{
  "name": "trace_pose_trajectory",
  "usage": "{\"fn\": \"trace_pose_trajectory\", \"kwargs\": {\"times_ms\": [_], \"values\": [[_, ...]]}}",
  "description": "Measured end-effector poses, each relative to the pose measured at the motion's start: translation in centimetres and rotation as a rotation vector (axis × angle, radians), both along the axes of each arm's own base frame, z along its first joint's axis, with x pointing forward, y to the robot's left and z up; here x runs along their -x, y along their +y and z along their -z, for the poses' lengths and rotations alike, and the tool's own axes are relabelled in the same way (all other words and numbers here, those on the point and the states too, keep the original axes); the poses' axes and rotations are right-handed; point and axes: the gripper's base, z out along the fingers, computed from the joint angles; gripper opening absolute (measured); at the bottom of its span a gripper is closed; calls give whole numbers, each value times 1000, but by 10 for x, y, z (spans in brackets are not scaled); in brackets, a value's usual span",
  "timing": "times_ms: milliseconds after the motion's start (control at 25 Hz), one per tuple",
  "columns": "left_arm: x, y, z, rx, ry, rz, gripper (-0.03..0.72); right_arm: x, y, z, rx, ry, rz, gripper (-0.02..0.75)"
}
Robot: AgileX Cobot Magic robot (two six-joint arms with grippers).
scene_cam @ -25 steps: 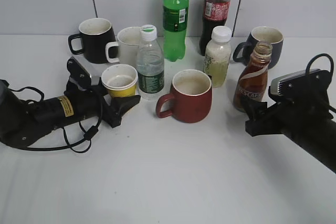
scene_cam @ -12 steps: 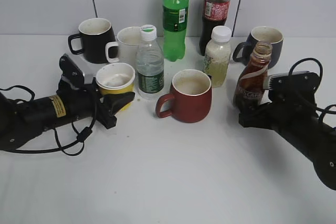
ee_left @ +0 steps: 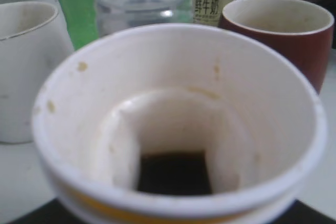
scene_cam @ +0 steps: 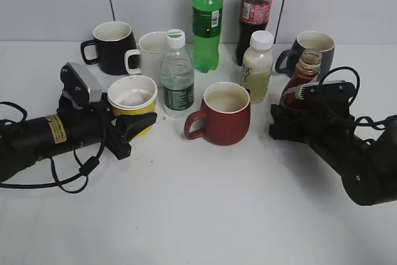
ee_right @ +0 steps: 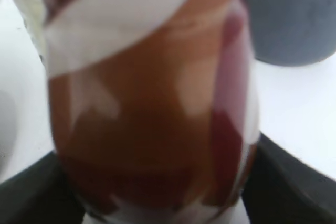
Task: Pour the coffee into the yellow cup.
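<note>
Coffee bottle [scene_cam: 301, 79] upright at 3 o'clock on table [scene_cam: 205, 215], uncapped, just in front of grey mug [scene_cam: 313, 51]. Flanked low on both sides by right gripper [scene_cam: 286, 122] fingers; clamped or merely alongside: cannot tell. Fills right wrist view [ee_right: 152, 103].

Yellow cup [scene_cam: 131, 100] at 9 o'clock, white rim up, set between left gripper [scene_cam: 133, 125] fingers; contact cannot be confirmed. White mug [scene_cam: 147, 54] and water bottle [scene_cam: 178, 76] crowded just behind, at 12 o'clock of cup.

Red-brown mug [scene_cam: 222, 115] centred between cup and coffee. Open tabletop across whole 6 o'clock half.
</note>
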Motion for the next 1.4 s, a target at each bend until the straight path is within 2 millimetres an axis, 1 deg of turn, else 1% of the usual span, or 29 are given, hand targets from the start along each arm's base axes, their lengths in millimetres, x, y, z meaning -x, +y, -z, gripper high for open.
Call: {"fn": "trace_pose_trajectory", "kwargs": {"times_ms": [120, 160, 400, 560, 640, 680, 760, 840, 880, 1000, 1120, 1160, 1240, 1280, 1400], "values": [[1, -1, -3, 1, -13, 21, 358, -5, 2, 4, -1, -4, -1, 519], [2, -2, -5, 0, -18, 31, 358, -6, 2, 4, -2, -6, 0, 512], [5, -4, -6, 3, -31, 77, 358, -9, 3, 4, 0, -8, 2, 512], [7, -10, -7, 14, -38, 99, 358, -7, 3, 2, 54, -16, -22, 512], [9, -13, -8, 16, -39, 109, 357, -5, 5, -5, 100, -29, -70, 512], [10, -17, -8, 19, -40, 117, 357, -4, 6, -12, 118, -47, -92, 512], [13, -22, -8, 24, -36, 126, 356, -3, 10, -28, 145, -102, -147, 512], [14, -25, -8, 36, -23, 129, 357, -3, 15, -51, 155, -174, -200, 512], [14, -25, -8, 42, -15, 128, 357, -3, 17, -62, 167, -209, -226, 512], [14, -25, -8, 51, -4, 123, 357, -1, 21, -88, 202, -280, -280, 512], [13, -25, -10, 42, 9, 116, 356, -2, 29, -103, 252, -296, -317, 512], [13, -25, -13, 38, 6, 115, 356, -3, 32, -106, 280, -293, -334, 512], [13, -25, -15, 30, 8, 116, 356, -4, 41, -109, 324, -304, -373, 512], [13, -27, -21, 38, 22, 125, 356, -4, 45, -109, 352, -308, -393, 512], [12, -29, -27, 57, 44, 147, 356, -2, 61, -111, 443, -329, -460, 512]]}}
